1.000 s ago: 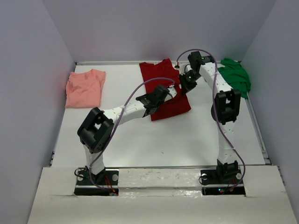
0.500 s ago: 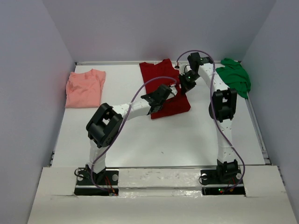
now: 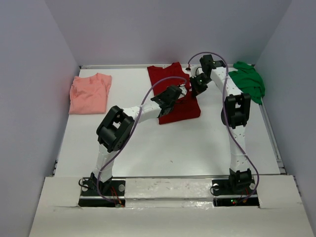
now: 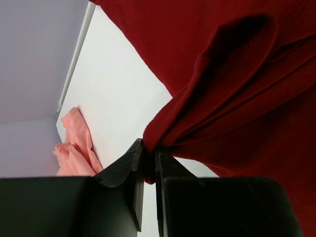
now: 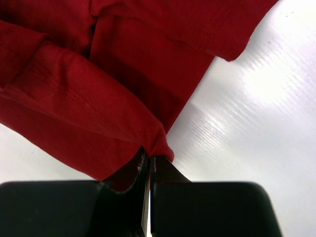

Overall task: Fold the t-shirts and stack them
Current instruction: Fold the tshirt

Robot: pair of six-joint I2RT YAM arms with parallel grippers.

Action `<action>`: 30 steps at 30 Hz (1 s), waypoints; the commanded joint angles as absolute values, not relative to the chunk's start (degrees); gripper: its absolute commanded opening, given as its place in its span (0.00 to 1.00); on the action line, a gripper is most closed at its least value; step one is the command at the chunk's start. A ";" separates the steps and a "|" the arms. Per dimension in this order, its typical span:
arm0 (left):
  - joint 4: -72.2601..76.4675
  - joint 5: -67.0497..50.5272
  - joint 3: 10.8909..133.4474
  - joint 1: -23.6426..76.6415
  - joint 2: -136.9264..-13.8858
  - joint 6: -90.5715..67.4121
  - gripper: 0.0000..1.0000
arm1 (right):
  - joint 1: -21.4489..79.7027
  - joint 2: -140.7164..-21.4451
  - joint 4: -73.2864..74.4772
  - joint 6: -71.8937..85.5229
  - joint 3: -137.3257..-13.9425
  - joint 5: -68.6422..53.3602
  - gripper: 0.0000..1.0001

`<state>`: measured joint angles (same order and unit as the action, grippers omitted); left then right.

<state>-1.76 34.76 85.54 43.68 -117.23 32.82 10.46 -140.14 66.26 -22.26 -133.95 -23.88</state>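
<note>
The dark red t-shirt (image 3: 163,79) lies at the back middle of the table, partly folded. My left gripper (image 3: 181,92) is shut on a pinch of its edge, and the left wrist view shows the red cloth (image 4: 237,74) bunched and hanging from between the fingertips (image 4: 149,148). Just to the right, my right gripper (image 3: 193,90) is shut on another corner of the same red shirt (image 5: 98,98), the fabric draped over its tips (image 5: 149,160). The salmon-pink t-shirt (image 3: 89,94) lies folded at the back left. The bright green t-shirt (image 3: 249,81) sits crumpled at the back right.
White table (image 3: 187,148) enclosed by pale walls on three sides, with a raised rim along the back and right edges. Both arms reach over the middle and their cables loop above the red shirt. The salmon shirt (image 4: 74,148) shows near the wall corner in the left wrist view.
My left gripper has moved back and to the right, carrying the red shirt's edge with it. The right gripper has shifted slightly toward the back. Both stay shut on the cloth.
</note>
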 commanded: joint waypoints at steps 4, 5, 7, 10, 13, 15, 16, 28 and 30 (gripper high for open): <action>1.84 37.18 87.80 43.77 -118.48 34.10 0.00 | 10.02 -142.64 63.63 -22.85 -139.04 -25.22 0.00; 1.93 37.18 87.72 43.77 -118.56 34.10 0.00 | 10.02 -142.99 63.63 -22.76 -140.00 -25.31 0.00; 2.54 36.57 87.19 43.77 -118.39 34.19 0.00 | 10.02 -143.79 63.81 -22.68 -141.15 -25.66 0.00; 3.69 37.70 86.93 43.68 -118.83 34.80 0.00 | 10.02 -145.19 64.07 -22.76 -142.82 -26.28 0.00; 5.53 38.93 86.49 43.68 -119.70 35.85 0.00 | 10.02 -145.55 63.20 -22.76 -143.00 -26.19 0.00; 6.32 39.29 86.40 43.77 -120.41 36.30 0.00 | 10.02 -145.81 62.67 -22.85 -142.91 -26.10 0.00; 7.20 39.90 86.14 43.77 -120.76 36.56 0.00 | 10.02 -145.90 62.58 -23.03 -143.00 -26.02 0.00; 12.57 44.56 87.28 43.77 -125.86 40.96 0.00 | 10.02 -145.90 61.17 -23.90 -141.42 -26.02 0.00; 13.27 45.17 87.80 43.77 -126.47 41.74 0.01 | 10.02 -145.46 60.65 -24.08 -141.07 -25.93 0.00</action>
<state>8.73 42.26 85.54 43.66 -126.74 40.12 10.46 -146.82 64.49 -22.79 -140.22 -25.15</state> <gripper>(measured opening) 0.196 0.019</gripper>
